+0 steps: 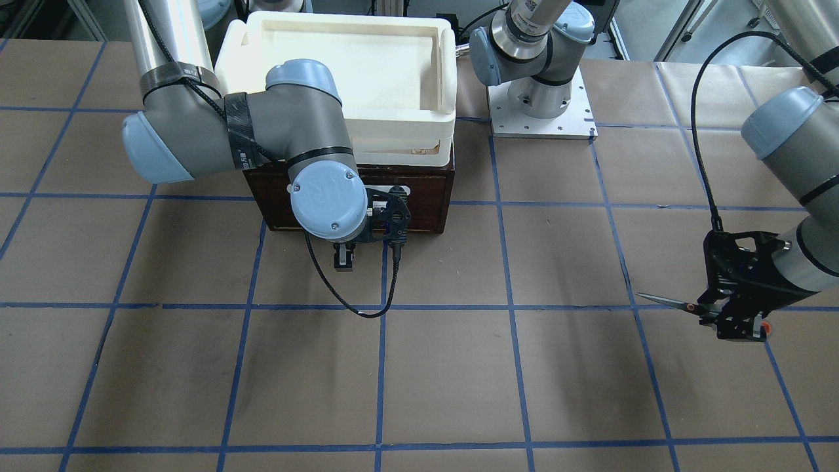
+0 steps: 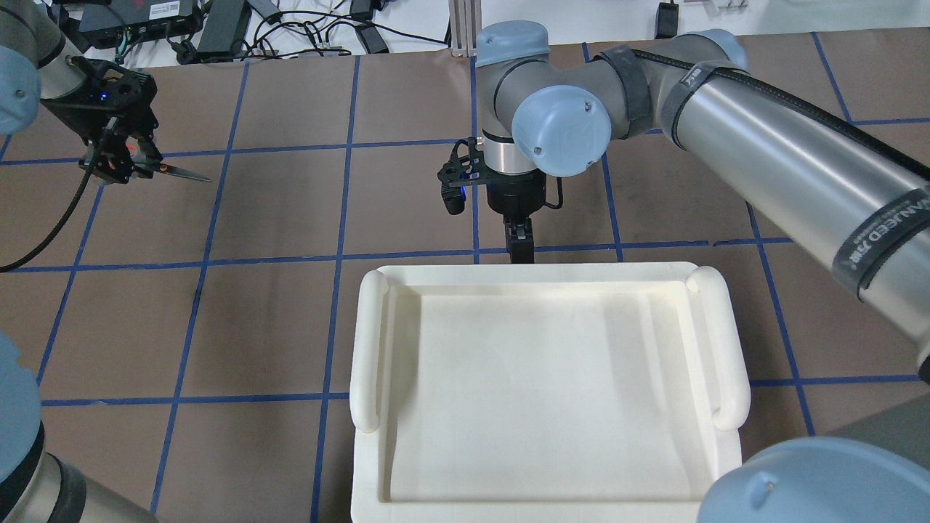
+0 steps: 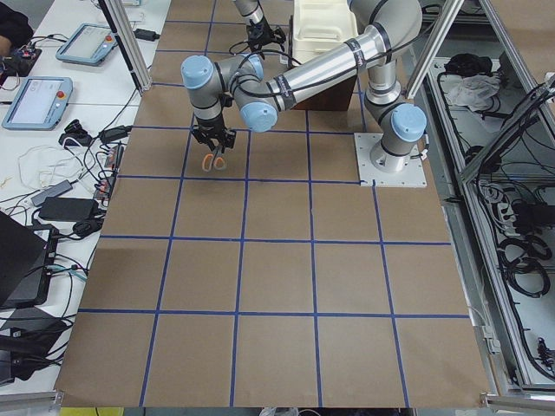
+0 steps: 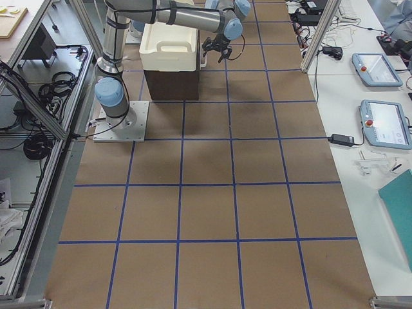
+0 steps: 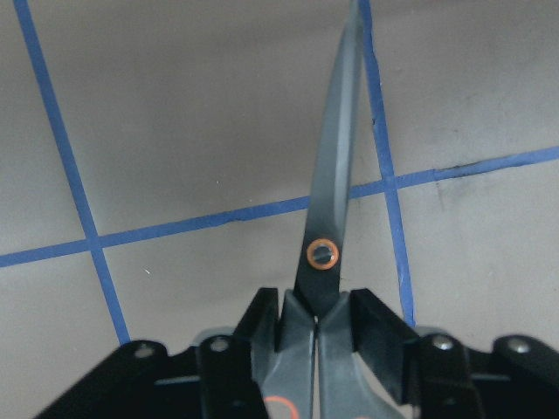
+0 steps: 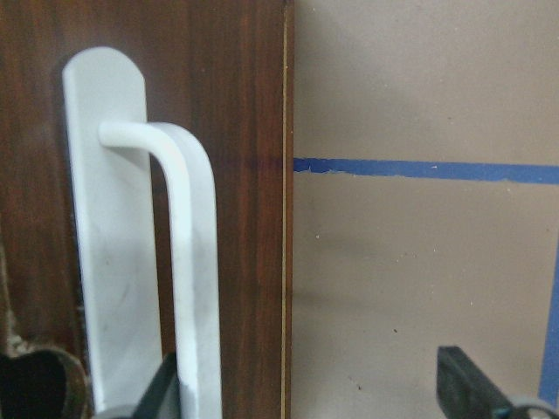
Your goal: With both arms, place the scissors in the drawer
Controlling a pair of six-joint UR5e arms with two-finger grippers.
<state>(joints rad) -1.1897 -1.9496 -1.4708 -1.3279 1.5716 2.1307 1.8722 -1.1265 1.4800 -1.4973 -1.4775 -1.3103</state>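
My left gripper is shut on the scissors near the handles, out at the table's left side, above the paper. The closed blades point toward the table's middle. In the left wrist view the blades stick out between the black fingers. It also shows in the overhead view. The dark brown drawer is closed. My right gripper is open in front of it. In the right wrist view the white bar handle stands beside one finger; the other finger is over the paper.
A white foam tray sits on top of the drawer cabinet. The left arm's base plate is bolted beside the cabinet. Brown paper with a blue tape grid covers the table. Cables and tablets lie past the table's far edge.
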